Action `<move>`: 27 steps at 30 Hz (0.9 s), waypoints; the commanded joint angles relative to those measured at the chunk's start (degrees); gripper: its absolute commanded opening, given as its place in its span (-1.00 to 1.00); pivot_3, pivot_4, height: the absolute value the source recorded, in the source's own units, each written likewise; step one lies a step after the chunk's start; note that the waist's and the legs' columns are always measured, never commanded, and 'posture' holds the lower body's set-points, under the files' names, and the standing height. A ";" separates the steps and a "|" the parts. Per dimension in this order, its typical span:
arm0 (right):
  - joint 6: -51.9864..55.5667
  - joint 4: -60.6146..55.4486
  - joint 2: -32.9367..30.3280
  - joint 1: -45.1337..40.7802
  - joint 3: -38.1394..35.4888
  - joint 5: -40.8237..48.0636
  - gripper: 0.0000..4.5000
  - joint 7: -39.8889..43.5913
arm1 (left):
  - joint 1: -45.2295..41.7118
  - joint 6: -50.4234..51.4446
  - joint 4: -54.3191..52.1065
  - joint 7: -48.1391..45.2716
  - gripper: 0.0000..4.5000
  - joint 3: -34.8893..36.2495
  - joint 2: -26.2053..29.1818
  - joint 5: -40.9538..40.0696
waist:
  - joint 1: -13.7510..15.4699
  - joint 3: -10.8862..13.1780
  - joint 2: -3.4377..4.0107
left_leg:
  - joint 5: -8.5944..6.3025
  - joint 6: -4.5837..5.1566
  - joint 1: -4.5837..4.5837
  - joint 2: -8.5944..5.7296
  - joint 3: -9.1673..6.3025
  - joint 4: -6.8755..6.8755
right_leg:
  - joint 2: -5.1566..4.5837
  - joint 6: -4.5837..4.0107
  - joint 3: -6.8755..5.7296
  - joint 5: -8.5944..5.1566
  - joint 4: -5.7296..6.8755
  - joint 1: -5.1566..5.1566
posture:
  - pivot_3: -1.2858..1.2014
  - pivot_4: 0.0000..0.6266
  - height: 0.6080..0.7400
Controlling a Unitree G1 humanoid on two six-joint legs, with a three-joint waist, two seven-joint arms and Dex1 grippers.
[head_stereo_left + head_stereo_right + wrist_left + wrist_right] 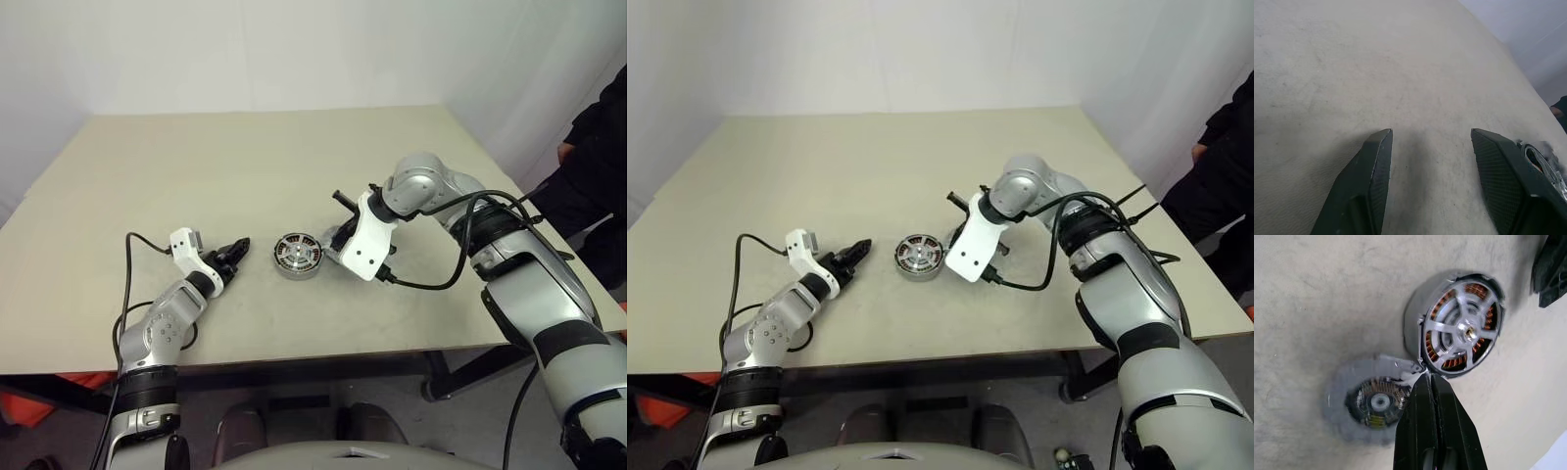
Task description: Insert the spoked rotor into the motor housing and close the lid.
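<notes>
left eye view: starting at the left, your left gripper lies low over the table, its two black fingers parted with nothing between them, pointing right toward the motor parts and stopping a short way off. next along, near the middle of the near half of the table, sits the motor housing, and in the right wrist view you can see the spoked rotor already lying inside it, silver spokes over the copper windings, hub at the centre. the rotor looks seated, though you cannot tell from here if it is fully down. just beside the housing, on its right, the lid hangs tilted, pinched by its edge; its ribbed face shows in the wrist view. your right gripper is what holds it: the fingers are closed tight on the lid's rim, with the tip close to the housing's edge. at the far right edge a person's dark sleeve stands by the table. so the insertion looks done and you are on the closing step. next you need to bring the lid over the housing, level it, line it up with the hub and lower it squarely; the left gripper is well placed to steady the housing if it slides.
</notes>
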 commanded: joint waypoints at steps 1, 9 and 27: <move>0.03 -1.95 -0.02 -1.23 -0.40 2.02 -0.99 0.10 | 0.76 -0.11 -0.37 0.49 0.21 0.06 0.07 0.26 | -0.02 0.00 0.00 | 0.00 0.00 0.00 0.00 0.00 0.00 | 0.00 0.00 0.00 0.00 0.00 0.00 | 0.03 -1.00 1.00; 3.16 -5.37 0.09 1.98 -0.29 3.43 -0.99 0.54 | 0.31 0.14 -0.11 0.43 0.21 -0.10 0.19 0.32 | 0.00 0.00 0.00 | 0.00 0.00 0.00 0.00 0.00 0.00 | 0.01 0.00 0.00 0.00 0.00 0.00 | 0.03 -1.00 1.00; 13.85 -7.59 2.99 8.12 -0.97 1.72 0.15 -5.56 | 0.31 0.62 -0.39 0.47 0.21 0.16 0.83 0.06 | 0.04 0.00 -0.01 | 0.00 0.00 0.02 0.01 0.00 0.00 | 0.01 0.00 0.00 0.00 -0.02 0.02 | 0.03 -1.00 1.00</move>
